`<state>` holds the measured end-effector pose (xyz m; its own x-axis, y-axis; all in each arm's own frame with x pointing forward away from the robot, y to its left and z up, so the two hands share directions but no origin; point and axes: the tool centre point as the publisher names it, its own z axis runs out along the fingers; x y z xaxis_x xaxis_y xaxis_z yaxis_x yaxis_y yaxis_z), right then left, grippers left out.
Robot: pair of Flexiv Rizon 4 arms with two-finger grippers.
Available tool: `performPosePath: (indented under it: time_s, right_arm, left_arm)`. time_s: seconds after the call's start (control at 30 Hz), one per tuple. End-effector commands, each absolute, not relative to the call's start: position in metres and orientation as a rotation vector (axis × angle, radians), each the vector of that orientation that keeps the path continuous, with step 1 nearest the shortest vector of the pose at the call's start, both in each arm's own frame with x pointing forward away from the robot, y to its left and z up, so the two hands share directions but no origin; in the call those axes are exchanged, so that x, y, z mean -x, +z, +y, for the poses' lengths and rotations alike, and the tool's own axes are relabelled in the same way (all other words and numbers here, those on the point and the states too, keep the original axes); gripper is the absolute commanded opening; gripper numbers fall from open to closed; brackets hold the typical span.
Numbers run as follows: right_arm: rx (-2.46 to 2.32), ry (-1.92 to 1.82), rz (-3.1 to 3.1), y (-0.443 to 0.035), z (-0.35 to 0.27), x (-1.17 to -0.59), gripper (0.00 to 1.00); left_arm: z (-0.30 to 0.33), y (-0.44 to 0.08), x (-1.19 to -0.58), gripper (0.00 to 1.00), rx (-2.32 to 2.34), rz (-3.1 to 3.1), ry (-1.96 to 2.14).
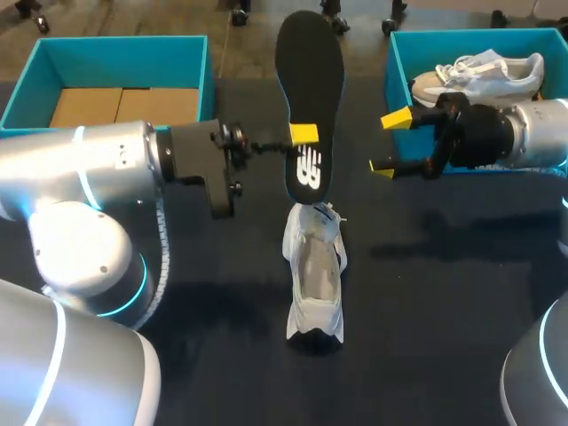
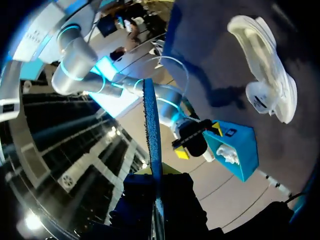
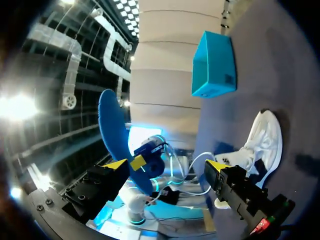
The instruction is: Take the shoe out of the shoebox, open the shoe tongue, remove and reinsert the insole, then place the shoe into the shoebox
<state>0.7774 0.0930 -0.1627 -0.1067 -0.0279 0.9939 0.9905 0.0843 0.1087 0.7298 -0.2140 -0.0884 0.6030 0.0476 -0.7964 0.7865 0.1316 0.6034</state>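
Left gripper (image 1: 302, 135) fingers clamped on a long black foam insole (image 1: 309, 80), held upright; a white mesh sneaker (image 1: 315, 275) lies below them. Right gripper (image 1: 390, 142) fingers apart, beside the insole.

Robotics lab, left arm (image 1: 80, 177) and right arm (image 1: 532, 133), silver with glowing blue rings, over a dark table (image 1: 444, 311)

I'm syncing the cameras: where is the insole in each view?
Head view: insole upright by the white shoe, in the left claw.
Left wrist view: edge-on, in that claw.
Right wrist view: ahead of the right claw, blue side showing.
Shared landmark: the white shoe.
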Motion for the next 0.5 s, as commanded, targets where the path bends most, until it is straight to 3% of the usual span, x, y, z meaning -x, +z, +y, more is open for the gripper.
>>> performPosePath:
  time_s: [0.03, 0.5]
  right_arm:
    - [1.155, -1.265, -1.358, -0.147, 0.101, -0.767, 1.00]
    - [1.163, -1.346, -1.407, -0.151, 0.106, -0.754, 1.00]
  left_arm:
    - [-0.219, -0.106, -0.737, 0.00, -1.374, 0.672, -0.576]
    - [-0.204, -0.103, -0.733, 0.00, -1.292, 0.869, -0.617]
